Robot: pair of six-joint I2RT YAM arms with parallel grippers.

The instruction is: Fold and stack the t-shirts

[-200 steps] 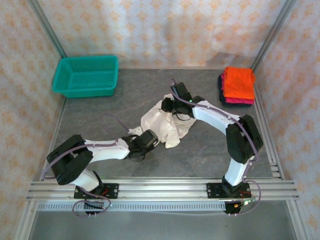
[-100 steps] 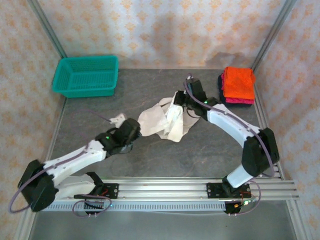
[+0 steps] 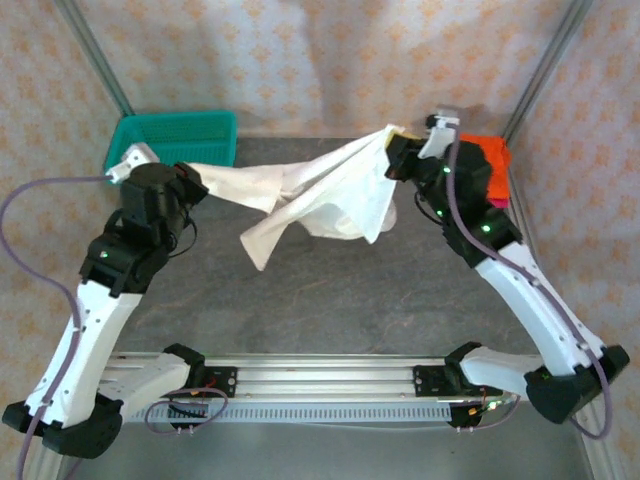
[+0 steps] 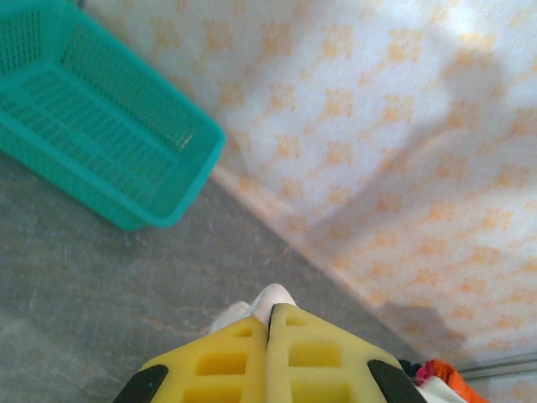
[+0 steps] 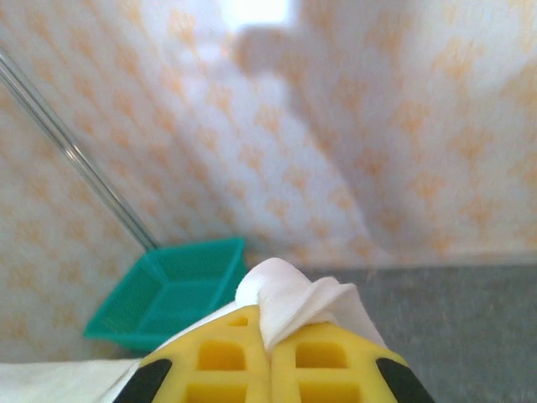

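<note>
Two sets of jaws are pinched fully shut on the white shirt (image 3: 330,195): the left jaws at the upper left of the top view, in front of the basket (image 3: 175,135), and the right jaws at the upper right, beside the folded shirts (image 3: 478,165). The shirt hangs stretched between them, a tail drooping toward the surface (image 3: 330,300) at centre.

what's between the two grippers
The white t-shirt, held up in the air between the left gripper and the right gripper, each shut on an end; the top view shows it.
</note>
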